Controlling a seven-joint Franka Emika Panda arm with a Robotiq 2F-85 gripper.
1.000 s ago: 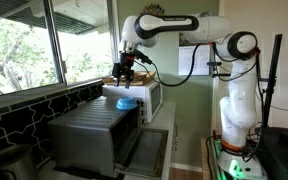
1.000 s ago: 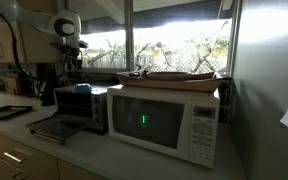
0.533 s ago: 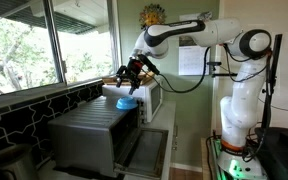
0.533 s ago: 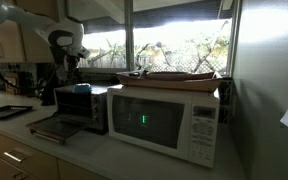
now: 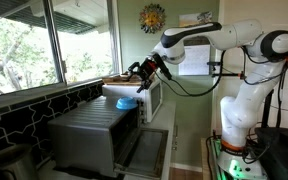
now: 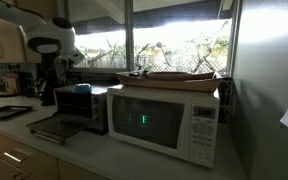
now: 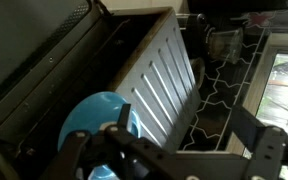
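My fingers (image 5: 144,72) are spread wide and empty, touching nothing. They hang above the blue dish (image 5: 127,101) and a little to one side of it. The dish is round, smooth and glossy, and sits on the ribbed metal top of the boxy toaster oven (image 5: 92,128). The toaster oven stands beside a white microwave (image 6: 169,118) on the counter (image 6: 109,157).

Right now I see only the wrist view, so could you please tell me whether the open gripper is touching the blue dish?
Observer: No. In an exterior view the gripper hangs apart from the blue dish, higher up and shifted toward the microwave.
Operator: Thank you. What does the dish rest on?
Observer: It sits on top of the toaster oven.
Operator: Is that oven closed?
Observer: No, its door is folded down, open at the front.
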